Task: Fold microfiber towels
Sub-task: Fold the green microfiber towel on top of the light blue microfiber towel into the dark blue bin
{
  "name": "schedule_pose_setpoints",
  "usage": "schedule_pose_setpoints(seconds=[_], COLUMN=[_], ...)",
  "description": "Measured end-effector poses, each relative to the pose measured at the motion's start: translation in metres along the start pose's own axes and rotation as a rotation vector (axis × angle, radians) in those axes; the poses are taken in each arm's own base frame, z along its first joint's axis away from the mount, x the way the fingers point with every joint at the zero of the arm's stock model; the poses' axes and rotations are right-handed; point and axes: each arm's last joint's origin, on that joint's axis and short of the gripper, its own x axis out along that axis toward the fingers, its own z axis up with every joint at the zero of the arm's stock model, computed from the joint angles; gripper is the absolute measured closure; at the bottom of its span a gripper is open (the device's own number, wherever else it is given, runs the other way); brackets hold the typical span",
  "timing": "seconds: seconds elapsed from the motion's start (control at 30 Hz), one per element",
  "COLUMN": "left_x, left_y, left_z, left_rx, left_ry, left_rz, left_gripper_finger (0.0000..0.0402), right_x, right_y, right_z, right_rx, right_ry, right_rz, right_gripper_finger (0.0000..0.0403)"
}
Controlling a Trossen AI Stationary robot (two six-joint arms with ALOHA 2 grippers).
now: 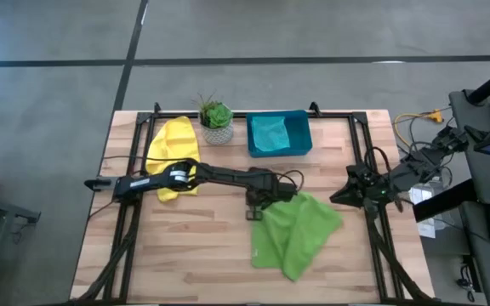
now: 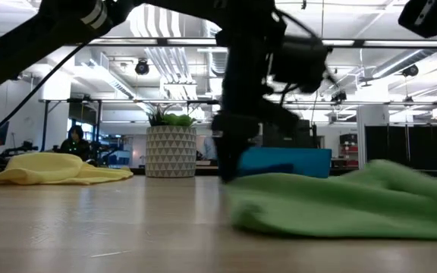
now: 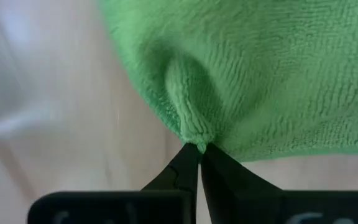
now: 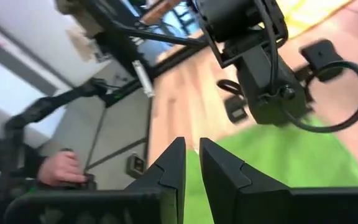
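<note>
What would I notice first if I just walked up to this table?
The bright green towel, crumpled near the middle of the wooden table, with the left gripper shut on a pinch of its edge. Next, the yellow towel bunched at the far left, beside a small potted plant and a blue tray.

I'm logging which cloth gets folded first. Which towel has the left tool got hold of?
The light green towel, crumpled mid-table: the left tool is shut on its edge. The yellow towel lies apart, and the teal towel sits in the tray.

Wooden table (image 1: 194,246), green towel (image 1: 300,229), yellow towel (image 1: 173,140), tray (image 1: 300,144), plant pot (image 1: 217,132)
</note>
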Motion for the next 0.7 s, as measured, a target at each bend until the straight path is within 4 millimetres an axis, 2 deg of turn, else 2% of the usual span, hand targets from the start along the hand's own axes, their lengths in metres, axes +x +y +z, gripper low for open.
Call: schedule_pose_setpoints(seconds=[0.13, 0.23, 0.37, 0.47, 0.6, 0.7], left_x=[-0.001, -0.005, -0.021, -0.042, -0.069, -0.073], left_y=[0.014, 0.027, 0.046, 0.062, 0.084, 0.093], left_z=[-0.014, -0.021, -0.026, -0.035, -0.058, -0.075], left_rx=[0.027, 0.002, -0.046, -0.084, -0.115, -0.148], left_ry=[0.137, 0.176, 0.112, 0.030, -0.048, -0.096], left_rz=[0.002, 0.023, 0.024, 0.026, 0.024, -0.131], left_gripper_finger=[0.0401, 0.0402, 0.0401, 0.0398, 0.0363, 0.0321], right_x=[0.015, 0.031, 0.053, 0.068, 0.089, 0.106], right_y=[-0.004, -0.008, -0.011, -0.011, -0.016, -0.022], right_z=[-0.011, -0.024, -0.038, -0.046, -0.062, -0.077], right_rx=[0.033, 0.054, 0.072, 0.066, 0.053, 0.078], right_ry=[0.045, 0.105, 0.155, 0.158, 0.167, 0.161], right_rz=[-0.082, -0.149, -0.202, -0.203, -0.211, -0.209], right_gripper_finger=[0.0360, 0.0360, 0.0360, 0.0360, 0.0360, 0.0360])
